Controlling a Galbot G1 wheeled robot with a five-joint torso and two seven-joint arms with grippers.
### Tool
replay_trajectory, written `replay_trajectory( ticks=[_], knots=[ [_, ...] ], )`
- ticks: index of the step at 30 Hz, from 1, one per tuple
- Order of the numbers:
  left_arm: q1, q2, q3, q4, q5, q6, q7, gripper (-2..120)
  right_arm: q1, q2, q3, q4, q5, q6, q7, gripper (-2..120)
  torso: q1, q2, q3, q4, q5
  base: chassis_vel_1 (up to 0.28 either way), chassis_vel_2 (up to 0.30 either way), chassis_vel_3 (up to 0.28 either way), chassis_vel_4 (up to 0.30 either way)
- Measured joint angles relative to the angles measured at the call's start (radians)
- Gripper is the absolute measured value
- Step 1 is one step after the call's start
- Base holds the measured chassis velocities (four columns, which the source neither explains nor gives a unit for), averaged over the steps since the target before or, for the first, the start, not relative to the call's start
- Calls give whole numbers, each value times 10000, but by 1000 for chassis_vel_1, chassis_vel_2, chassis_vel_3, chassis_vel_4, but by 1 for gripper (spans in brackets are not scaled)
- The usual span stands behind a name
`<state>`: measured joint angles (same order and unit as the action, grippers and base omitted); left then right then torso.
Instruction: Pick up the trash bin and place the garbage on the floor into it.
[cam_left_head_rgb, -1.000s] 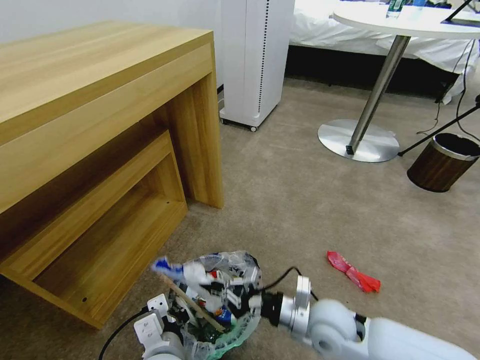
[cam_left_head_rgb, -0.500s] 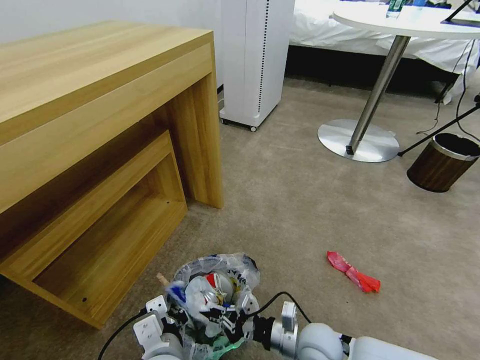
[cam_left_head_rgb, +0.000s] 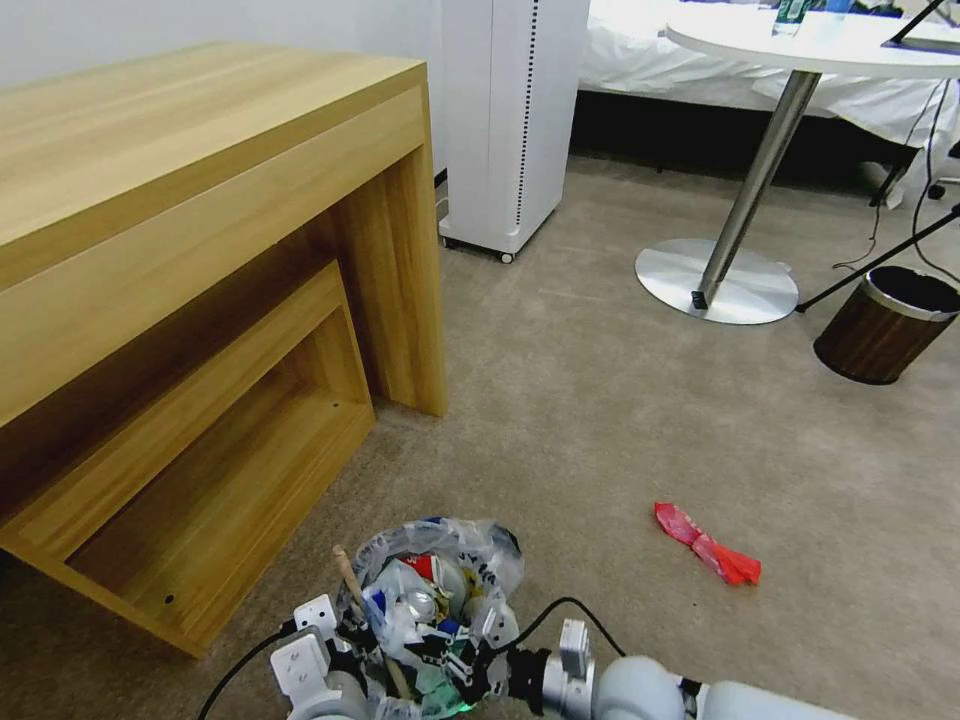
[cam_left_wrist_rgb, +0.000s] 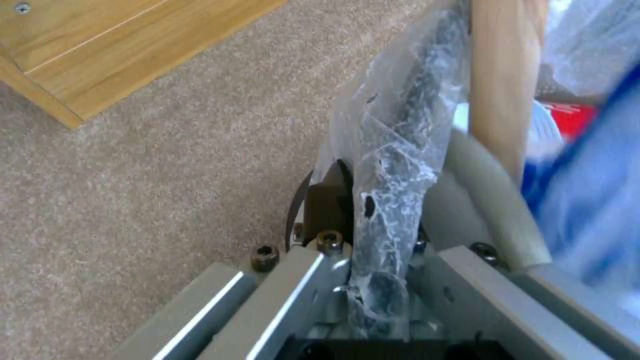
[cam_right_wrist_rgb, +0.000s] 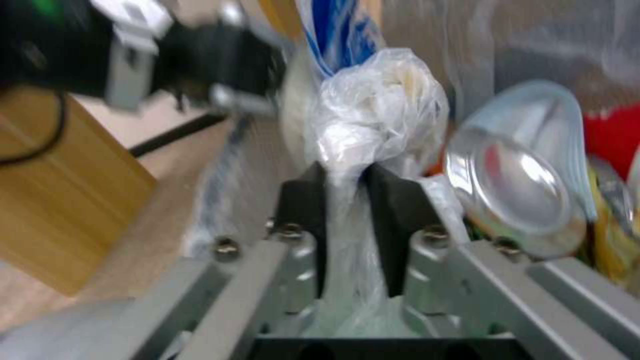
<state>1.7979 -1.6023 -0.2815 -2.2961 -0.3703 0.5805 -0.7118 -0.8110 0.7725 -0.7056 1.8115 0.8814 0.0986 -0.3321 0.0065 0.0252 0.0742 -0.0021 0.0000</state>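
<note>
Right gripper (cam_right_wrist_rgb: 347, 185) lowered into trash bin (cam_left_head_rgb: 440, 600) since earlier frame, pinching plastic wad (cam_right_wrist_rgb: 373, 115). Left gripper (cam_left_wrist_rgb: 373, 280) clamps bin rim. Bin near desk (cam_left_head_rgb: 200, 280); red wrapper (cam_left_head_rgb: 708, 543) beside. Advice: release wad deep inside, steady bin.

Right claw (cam_right_wrist_rgb: 347, 200) around plastic wad (cam_right_wrist_rgb: 373, 120)

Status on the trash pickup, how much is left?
Mostly done: the small round bag-lined trash bin, rim clamped by the left end effector, is full of litter. In hand: the right end effector pinches a clear plastic wad over it. Left: the red wrapper on the carpet.
</note>
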Motion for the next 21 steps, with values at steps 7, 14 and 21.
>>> replay_trajectory(
  ticks=[7,14,21],
  knots=[
    [133,-55,65,0,252,-7,111,0,78,-140,279,305,94,-32,-174,48,-1,1,0,0,1,0,0,0,0],
    [197,-57,68,-6,325,-41,165,0,94,-443,474,518,-31,-112,-395,73,0,0,0,-1,-1,0,0,0,0],
    [297,-55,111,-25,503,-73,284,0,5,-511,610,600,-151,-37,36,97,0,0,0,0,2,0,0,0,0]
  ],
)
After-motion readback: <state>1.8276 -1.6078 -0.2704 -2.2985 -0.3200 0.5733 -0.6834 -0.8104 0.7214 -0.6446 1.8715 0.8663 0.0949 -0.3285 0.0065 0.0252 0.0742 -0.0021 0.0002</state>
